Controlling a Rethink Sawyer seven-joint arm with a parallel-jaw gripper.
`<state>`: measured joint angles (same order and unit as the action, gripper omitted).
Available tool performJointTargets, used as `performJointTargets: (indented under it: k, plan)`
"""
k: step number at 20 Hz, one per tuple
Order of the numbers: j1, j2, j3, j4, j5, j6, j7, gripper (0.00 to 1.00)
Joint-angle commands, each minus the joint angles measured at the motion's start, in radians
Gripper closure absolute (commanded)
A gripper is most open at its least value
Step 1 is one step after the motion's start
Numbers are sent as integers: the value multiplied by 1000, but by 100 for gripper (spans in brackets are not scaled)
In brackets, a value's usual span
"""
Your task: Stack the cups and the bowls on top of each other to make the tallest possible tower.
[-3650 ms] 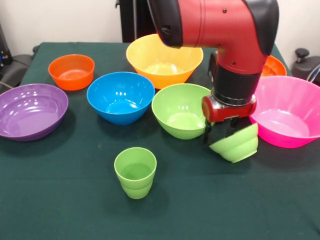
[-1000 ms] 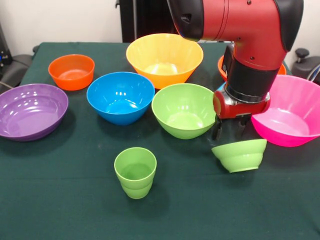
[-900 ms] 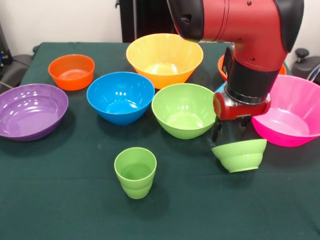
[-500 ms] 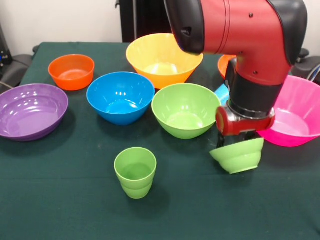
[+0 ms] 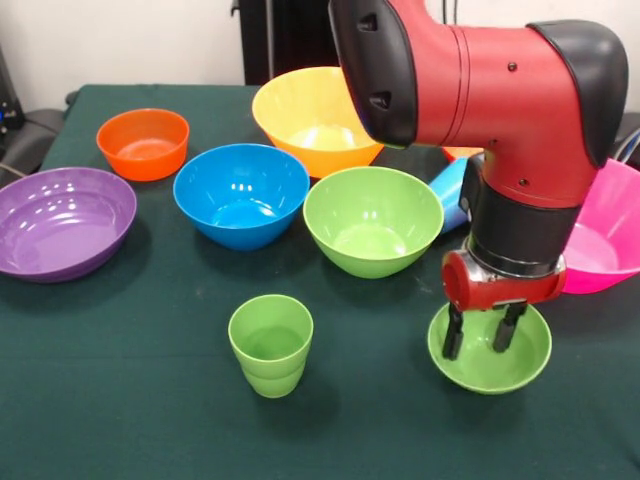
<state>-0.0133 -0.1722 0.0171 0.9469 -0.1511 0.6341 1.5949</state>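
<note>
Spreading across the green worktop (image 5: pixel 120 400) — purple bowl (image 5: pixel 60 222), yellow-orange bowl (image 5: pixel 318 118), blue bowl (image 5: pixel 241 194), large green bowl (image 5: pixel 371 220) | small green bowl (image 5: pixel 489 352) sitting upright near front | gripper (image 5: pixel 483 334) hanging inside it — fingers parted, gripping nothing | lime cup (image 5: pixel 270 344) standing apart.

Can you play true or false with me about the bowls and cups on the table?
1. The lime green cup stands upright by itself. True.
2. The small green bowl is upside down. False: it sits open side up under the gripper.
3. The gripper is squeezing the purple bowl. False: its fingers are open over the small green bowl, and the purple bowl is far off to the side.
4. The blue bowl sits next to the big green bowl. True.
5. Something is already stacked. False: nothing visibly is.
</note>
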Motion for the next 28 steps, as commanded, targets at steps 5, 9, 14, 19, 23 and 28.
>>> performJointTargets:
  k: [5,9,14,19,23,28]
  plan:
    - [13,-72,63,46,46,177,64,0]
    - [16,-131,50,138,52,181,71,0]
    - [11,-182,49,251,55,136,84,0]
    - [0,-200,52,281,54,116,86,0]
    - [-7,-168,54,186,50,178,59,0]
    - [-13,-37,63,-31,30,232,10,0]
